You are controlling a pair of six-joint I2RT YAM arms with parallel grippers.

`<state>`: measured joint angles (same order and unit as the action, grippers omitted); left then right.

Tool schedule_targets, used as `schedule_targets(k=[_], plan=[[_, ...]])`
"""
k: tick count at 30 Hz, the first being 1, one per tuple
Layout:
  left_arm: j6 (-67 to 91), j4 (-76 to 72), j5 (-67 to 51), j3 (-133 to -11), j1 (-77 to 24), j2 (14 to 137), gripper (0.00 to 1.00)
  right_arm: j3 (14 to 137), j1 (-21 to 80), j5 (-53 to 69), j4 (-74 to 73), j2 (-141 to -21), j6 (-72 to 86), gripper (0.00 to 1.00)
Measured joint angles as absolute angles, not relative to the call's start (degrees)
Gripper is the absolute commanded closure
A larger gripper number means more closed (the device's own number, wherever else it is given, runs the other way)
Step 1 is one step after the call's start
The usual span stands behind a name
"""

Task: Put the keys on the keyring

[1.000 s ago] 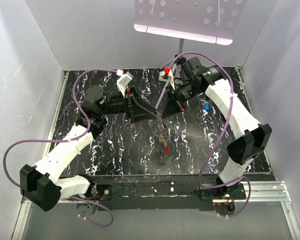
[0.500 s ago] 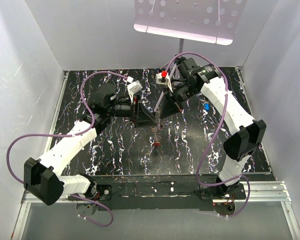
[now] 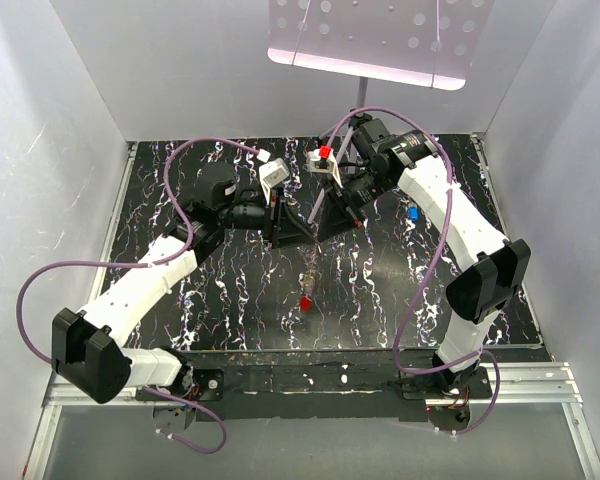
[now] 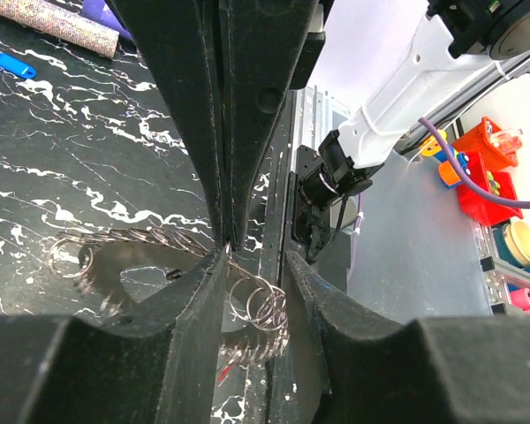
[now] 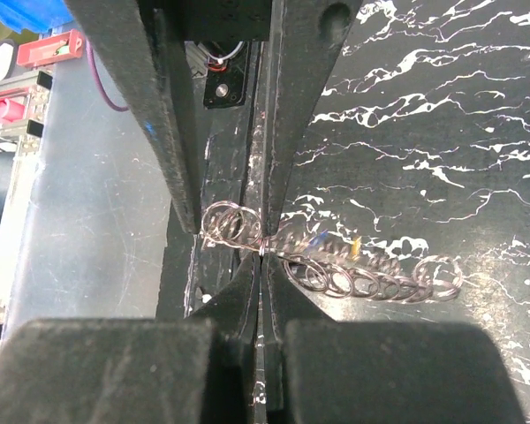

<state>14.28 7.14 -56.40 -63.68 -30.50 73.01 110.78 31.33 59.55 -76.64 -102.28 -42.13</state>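
Nearest the arm bases, the small red piece [image 3: 305, 300] marks the low end of the keyring [image 5: 371, 281], a strand of linked wire rings. Whether that end hangs free or rests on the bench [image 3: 242, 302] I cannot tell. Higher up, the right claw [image 5: 261, 265] is pinched tight on the strand at a single ring. A short bunch of rings sticks out past that pinch and sits between the fingers of the left claw [image 4: 254, 265]. The left claw stands narrow, with only slivers of gap on either side of the bunch. I cannot confirm it is touching the rings.

The step in hand looks like taking a second hold, so that one ring can be pried open. To do it well, the left claw should close squarely on the bunch, just beside the right pinch, so the thin wire cannot twist or slip. The right claw should stay firm.

Farther back, a blue key [image 3: 413, 212] lies on the bench, well apart from both claws and not yet threaded.
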Motion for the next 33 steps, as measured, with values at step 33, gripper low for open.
schedule_targets(k=[33], plan=[[5.32, 17.98, -54.54, -68.4, -32.12, 76.64, 1.0, 110.76, 31.53, 60.77, -77.84, -102.28, -42.22, 0.99]])
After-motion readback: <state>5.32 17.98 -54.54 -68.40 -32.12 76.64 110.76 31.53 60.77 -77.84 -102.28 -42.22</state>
